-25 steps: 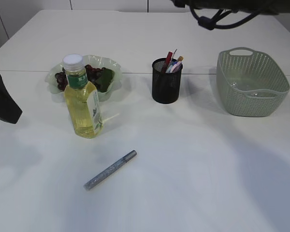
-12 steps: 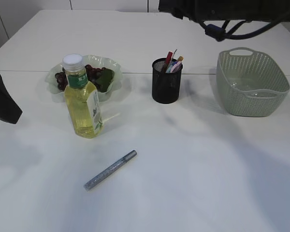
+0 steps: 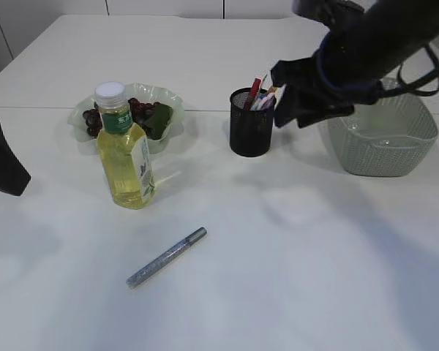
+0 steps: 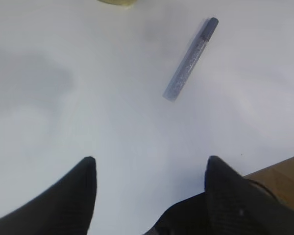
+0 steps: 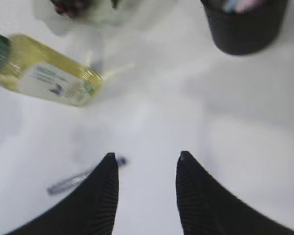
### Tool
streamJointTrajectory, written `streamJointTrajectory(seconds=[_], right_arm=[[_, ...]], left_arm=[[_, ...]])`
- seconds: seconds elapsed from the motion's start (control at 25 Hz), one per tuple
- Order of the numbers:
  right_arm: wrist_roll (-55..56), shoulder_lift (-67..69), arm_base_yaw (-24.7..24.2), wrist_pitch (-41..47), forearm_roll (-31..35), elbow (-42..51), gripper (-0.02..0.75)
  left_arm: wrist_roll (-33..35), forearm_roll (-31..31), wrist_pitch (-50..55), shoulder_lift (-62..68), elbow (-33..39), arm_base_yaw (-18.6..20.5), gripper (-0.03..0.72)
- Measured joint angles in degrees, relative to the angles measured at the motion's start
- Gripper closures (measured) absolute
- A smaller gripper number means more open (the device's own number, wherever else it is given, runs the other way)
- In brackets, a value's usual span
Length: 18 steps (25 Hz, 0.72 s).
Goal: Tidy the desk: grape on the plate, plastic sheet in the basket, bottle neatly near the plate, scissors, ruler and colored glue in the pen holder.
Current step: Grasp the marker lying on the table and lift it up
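A silver glitter glue pen point(image 3: 167, 257) lies on the white table in front of the bottle; it also shows in the left wrist view point(image 4: 191, 58) and the right wrist view point(image 5: 71, 181). The yellow-filled bottle point(image 3: 126, 157) stands upright in front of the pale green plate point(image 3: 170, 96), which holds dark grapes point(image 3: 139, 108). The black mesh pen holder point(image 3: 252, 128) holds several coloured items. My right gripper point(image 3: 289, 110) hangs open and empty point(image 5: 146, 159) above the table, between the holder and the basket. My left gripper point(image 3: 4, 157) is open and empty point(image 4: 149, 164) at the left edge.
A grey-green perforated basket point(image 3: 384, 146) stands at the right, with something clear and glossy inside. The right arm partly covers its far left rim. In the right wrist view the bottle point(image 5: 44, 73) and pen holder point(image 5: 245, 24) lie ahead of the jaws.
The right arm has come down from the top of the view to a spot between pen holder and basket. The left gripper and the objects have not moved.
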Motion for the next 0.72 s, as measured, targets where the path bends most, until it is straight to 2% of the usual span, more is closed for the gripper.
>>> streamJointTrajectory(seconds=[0.12, 0.28, 0.44, 0.72], right_arm=[[6.3, -2.1, 0.0, 5.6, -11.1, 0.2, 0.414], [9.3, -4.9, 0.0, 11.8, -19.4, 0.9, 0.414], [9.7, -8.2, 0.0, 13.3, -22.6, 5.2, 0.398], [9.8, -16.7, 0.0, 14.5, -25.0, 14.0, 0.309]], left_arm=[[0.0, 0.0, 0.5, 0.0, 0.0, 0.0, 0.185], [0.0, 0.0, 0.7, 0.0, -0.1, -1.1, 0.186], [0.0, 0.6, 0.1, 0.1, -1.1, -5.8, 0.188], [0.0, 4.2, -2.0, 3.8, -5.8, -14.6, 0.191]])
